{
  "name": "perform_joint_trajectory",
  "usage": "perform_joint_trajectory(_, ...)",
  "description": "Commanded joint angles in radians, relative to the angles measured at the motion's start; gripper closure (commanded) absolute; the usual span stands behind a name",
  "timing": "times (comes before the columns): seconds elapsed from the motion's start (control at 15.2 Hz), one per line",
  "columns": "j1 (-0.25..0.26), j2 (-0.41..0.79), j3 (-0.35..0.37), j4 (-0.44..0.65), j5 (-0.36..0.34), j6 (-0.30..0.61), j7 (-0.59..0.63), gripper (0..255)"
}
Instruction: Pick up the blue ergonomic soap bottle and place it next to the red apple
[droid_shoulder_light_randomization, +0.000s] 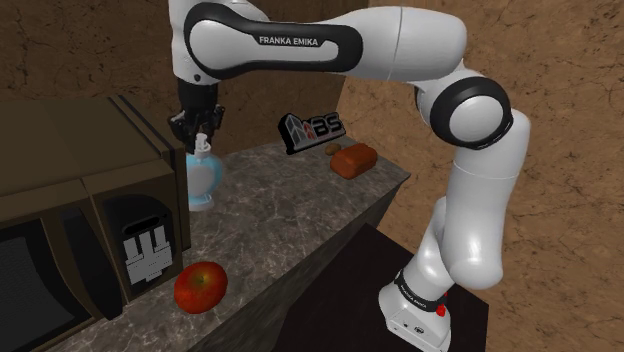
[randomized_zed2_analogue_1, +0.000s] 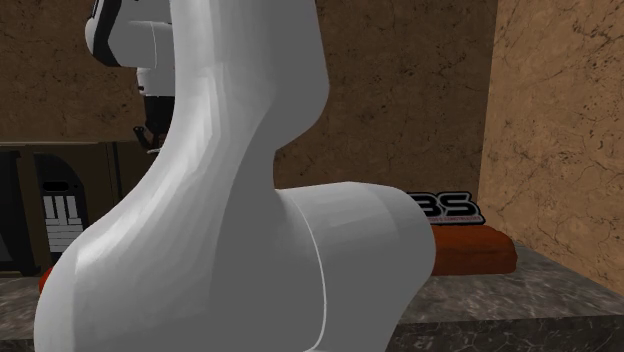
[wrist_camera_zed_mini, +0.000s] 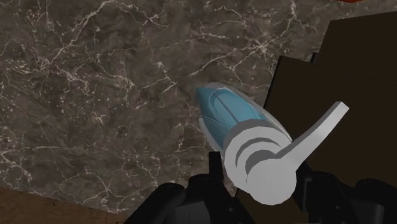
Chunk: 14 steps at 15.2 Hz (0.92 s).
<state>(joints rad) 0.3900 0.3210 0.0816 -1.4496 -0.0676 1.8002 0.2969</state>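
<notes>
The blue soap bottle (droid_shoulder_light_randomization: 203, 178) with a white pump top stands upright on the counter beside the microwave (droid_shoulder_light_randomization: 90, 220). My gripper (droid_shoulder_light_randomization: 201, 132) comes straight down on it and is shut on the pump collar. In the wrist view the black fingers (wrist_camera_zed_mini: 216, 175) clasp the white collar of the bottle (wrist_camera_zed_mini: 229, 114) on both sides, with the spout sticking out past one finger. I cannot tell whether the base still touches the stone. The red apple (droid_shoulder_light_randomization: 201, 287) lies on the counter nearer the front edge, in front of the microwave.
The dark marbled counter (droid_shoulder_light_randomization: 290, 210) ends in a front edge close to the apple. A red block (droid_shoulder_light_randomization: 353, 159) and a black sign (droid_shoulder_light_randomization: 312, 128) sit at the far end, also the block (randomized_zed2_analogue_1: 470, 250) and sign (randomized_zed2_analogue_1: 445, 207). Brown walls stand behind.
</notes>
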Motion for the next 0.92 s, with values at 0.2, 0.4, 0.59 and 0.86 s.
perform_joint_trajectory(0.2, 0.008, 0.044, 0.004, -0.064, 0.000, 0.062, 0.005, 255)
perform_joint_trajectory(0.4, 0.009, 0.050, 0.001, -0.095, -0.001, 0.100, 0.006, 255)
perform_joint_trajectory(0.59, 0.011, 0.055, -0.001, -0.111, -0.001, 0.120, 0.007, 255)
perform_joint_trajectory(0.86, 0.013, 0.055, -0.004, -0.111, 0.000, 0.120, 0.006, 255)
